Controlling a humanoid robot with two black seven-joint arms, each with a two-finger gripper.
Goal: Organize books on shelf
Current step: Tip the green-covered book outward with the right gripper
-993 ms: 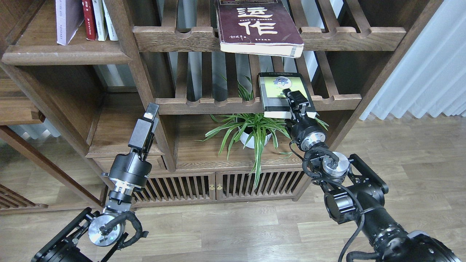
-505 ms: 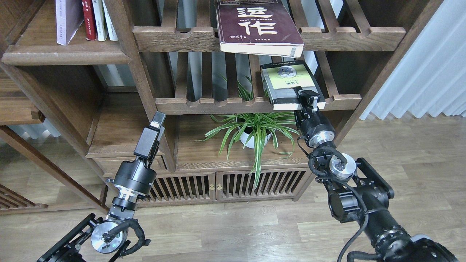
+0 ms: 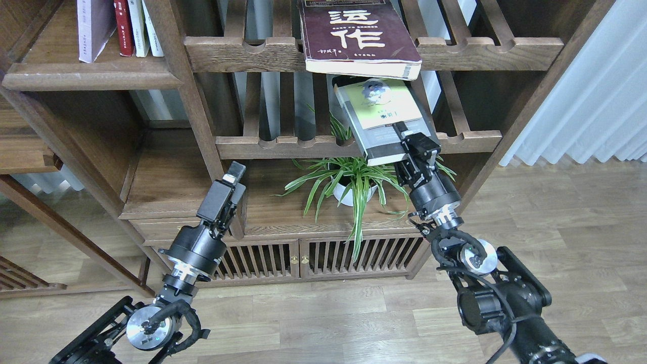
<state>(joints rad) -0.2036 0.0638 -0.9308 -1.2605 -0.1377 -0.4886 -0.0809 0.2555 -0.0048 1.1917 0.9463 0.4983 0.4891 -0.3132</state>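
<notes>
My right gripper (image 3: 410, 145) is shut on the near edge of the grey-black book with the yellow-green panel (image 3: 380, 112). It holds the book tilted to the left, above the lower slatted rack (image 3: 303, 146), with the far end just under the maroon book (image 3: 354, 35). The maroon book lies flat on the upper slatted rack and overhangs its front rail. The pale lavender book (image 3: 93, 28) stands leaning on the dark plank shelf (image 3: 91, 78) at the upper left. My left gripper (image 3: 233, 177) is empty, fingers together, by the cabinet post below that shelf.
Red and white books (image 3: 134, 25) stand beside the lavender one. A potted spider plant (image 3: 351, 184) sits under the lower rack, close to my right wrist. A cabinet with slatted doors (image 3: 303, 258) is below. White curtains (image 3: 596, 101) hang at the right.
My right gripper has swung the grey-black book left and tilted it, so its far end is now under the maroon book. My left gripper has moved right and lower.
</notes>
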